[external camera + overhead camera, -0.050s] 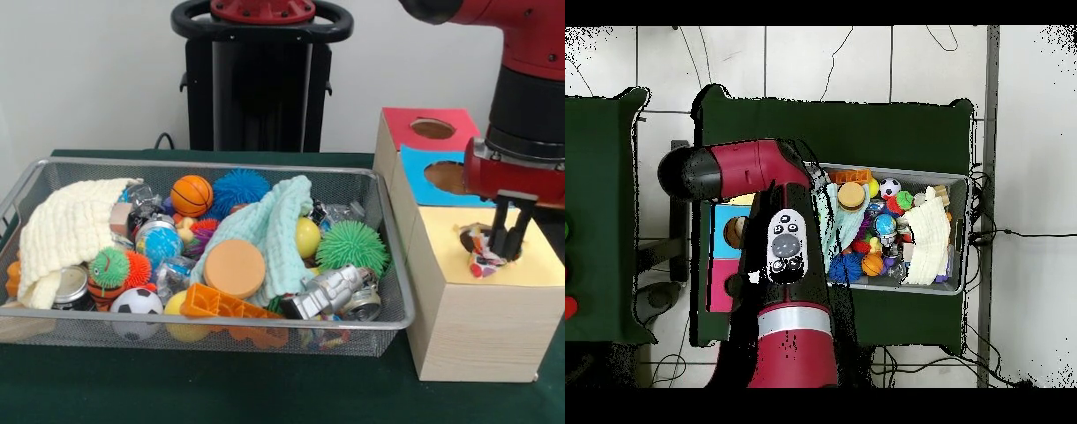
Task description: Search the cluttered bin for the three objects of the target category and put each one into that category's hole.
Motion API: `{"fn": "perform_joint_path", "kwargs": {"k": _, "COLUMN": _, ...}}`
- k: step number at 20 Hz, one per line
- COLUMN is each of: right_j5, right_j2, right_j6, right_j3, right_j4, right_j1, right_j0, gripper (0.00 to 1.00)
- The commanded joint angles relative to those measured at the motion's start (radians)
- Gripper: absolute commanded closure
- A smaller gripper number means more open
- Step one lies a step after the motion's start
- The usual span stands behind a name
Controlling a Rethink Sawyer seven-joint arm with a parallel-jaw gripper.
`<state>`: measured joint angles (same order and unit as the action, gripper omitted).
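My gripper (510, 252) hangs over the dark hole in the yellow top (538, 261) of the wooden box, at the right. A small white, red and orange patterned toy (481, 261) sits at the hole's near-left rim, right by the gripper's tip. Whether it is held cannot be made out. The wire bin (26, 181) to the left is full of toys: a small basketball (192, 194), a blue spiky ball (240, 187), a green spiky ball (353, 246), a soccer ball (136, 303) and a silver robot figure (331, 291). In the overhead view the arm (787, 250) covers the gripper.
The box also has a blue section with a hole (446, 177) and a red section with a hole (433, 129) behind the yellow one. A cream cloth (66, 230) and a pale green cloth (269, 225) drape over the toys. The bin (957, 235) lies beside the box (723, 232) in the overhead view.
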<state>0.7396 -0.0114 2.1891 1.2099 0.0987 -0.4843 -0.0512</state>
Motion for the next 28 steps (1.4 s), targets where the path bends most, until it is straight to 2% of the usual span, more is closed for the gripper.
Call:
{"fn": "perform_joint_path", "kwargs": {"k": 1, "right_j5": 0.219, "right_j2": -0.008, "right_j6": -0.164, "right_j3": 0.071, "right_j4": 0.061, "right_j1": -0.071, "right_j0": 0.089, "gripper": 1.0}}
{"fn": "perform_joint_path", "kwargs": {"k": 7, "right_j5": 0.204, "right_j2": -0.069, "right_j6": -0.186, "right_j3": 0.043, "right_j4": 0.083, "right_j1": -0.023, "right_j0": 0.122, "gripper": 1.0}}
{"fn": "perform_joint_path", "kwargs": {"k": 10, "right_j5": 0.175, "right_j2": -0.092, "right_j6": -0.161, "right_j3": 0.048, "right_j4": 0.085, "right_j1": -0.003, "right_j0": 0.116, "gripper": 1.0}}
{"fn": "perform_joint_path", "kwargs": {"k": 14, "right_j5": 0.106, "right_j2": -0.1, "right_j6": -0.076, "right_j3": 0.03, "right_j4": 0.084, "right_j1": 0.04, "right_j0": 0.08, "gripper": 1.0}}
{"fn": "perform_joint_path", "kwargs": {"k": 17, "right_j5": 0.038, "right_j2": -0.092, "right_j6": 0.021, "right_j3": 0.031, "right_j4": 0.063, "right_j1": 0.059, "right_j0": 0.047, "gripper": 1.0}}
{"fn": "perform_joint_path", "kwargs": {"k": 21, "right_j5": -0.012, "right_j2": -0.084, "right_j6": 0.087, "right_j3": 0.085, "right_j4": 0.029, "right_j1": 0.028, "right_j0": 0.025, "gripper": 1.0}}
{"fn": "perform_joint_path", "kwargs": {"k": 25, "right_j5": 0.047, "right_j2": -0.054, "right_j6": 0.1, "right_j3": 0.114, "right_j4": 0.012, "right_j1": -0.046, "right_j0": -0.004, "gripper": 1.0}}
{"fn": "perform_joint_path", "kwargs": {"k": 28, "right_j5": 0.055, "right_j2": -0.055, "right_j6": 0.079, "right_j3": 0.118, "right_j4": 0.004, "right_j1": -0.052, "right_j0": 0.006, "gripper": 1.0}}
